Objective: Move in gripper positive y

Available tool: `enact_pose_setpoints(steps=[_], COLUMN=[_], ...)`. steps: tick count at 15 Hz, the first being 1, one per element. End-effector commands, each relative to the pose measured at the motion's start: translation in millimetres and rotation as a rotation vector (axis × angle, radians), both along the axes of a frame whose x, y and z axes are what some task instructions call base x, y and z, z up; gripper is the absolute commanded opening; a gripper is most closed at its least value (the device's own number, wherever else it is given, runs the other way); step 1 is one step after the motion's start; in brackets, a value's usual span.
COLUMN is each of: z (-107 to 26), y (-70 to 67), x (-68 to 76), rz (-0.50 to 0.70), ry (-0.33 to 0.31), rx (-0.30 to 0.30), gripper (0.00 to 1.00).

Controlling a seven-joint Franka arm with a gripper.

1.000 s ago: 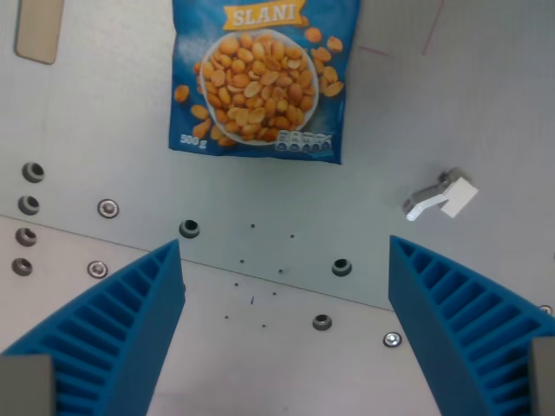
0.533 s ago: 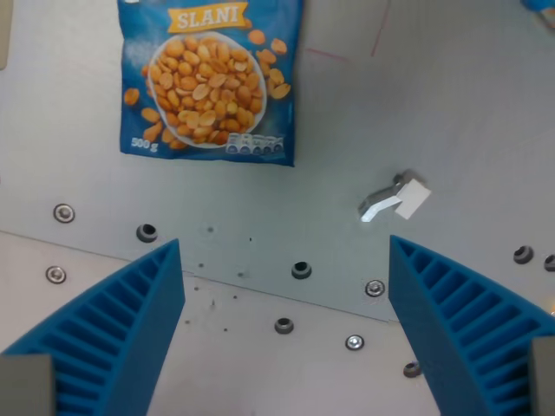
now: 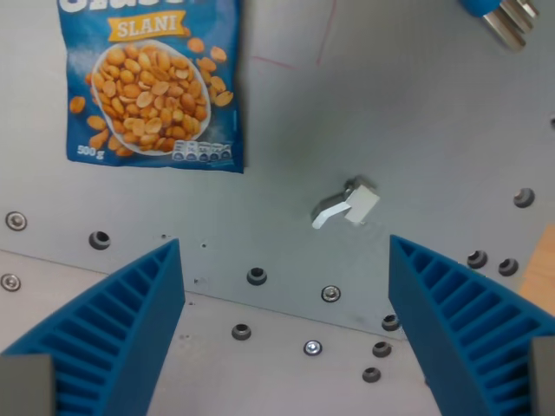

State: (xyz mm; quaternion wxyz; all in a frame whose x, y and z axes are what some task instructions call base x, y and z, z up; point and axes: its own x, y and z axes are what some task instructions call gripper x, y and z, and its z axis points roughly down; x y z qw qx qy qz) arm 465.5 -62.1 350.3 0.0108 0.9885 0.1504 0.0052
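My gripper (image 3: 286,334) is open, with its two blue ribbed fingers (image 3: 113,329) reaching up from the bottom corners of the wrist view. Nothing lies between them except the grey metal table (image 3: 399,113). A blue bag of peanuts (image 3: 152,82) lies flat at the wrist view's upper left, beyond the left finger. A small white plastic clip (image 3: 347,206) rests on the table, above the gap between the fingers and nearer the right finger.
Several bolts and screw holes (image 3: 254,276) dot the table along a seam between the fingers. A blue-handled metal tool (image 3: 501,13) pokes in at the top right corner. A tan wooden edge (image 3: 539,273) shows at the right border.
The whole scene has slid toward the wrist view's left, so the camera has moved to the right. The tool and the wooden edge have come into view. The gripper stays open.
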Motion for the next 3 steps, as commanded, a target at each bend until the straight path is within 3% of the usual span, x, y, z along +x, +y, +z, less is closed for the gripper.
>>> enact_pose_setpoints(steps=[1, 3], z=[2.6, 2.6], y=[-14.8, -24.3], x=[9.7, 12.9], rz=[0.020, 0.020], ry=[0.016, 0.016], rx=[0.013, 0.013], gripper=[1.00, 1.00])
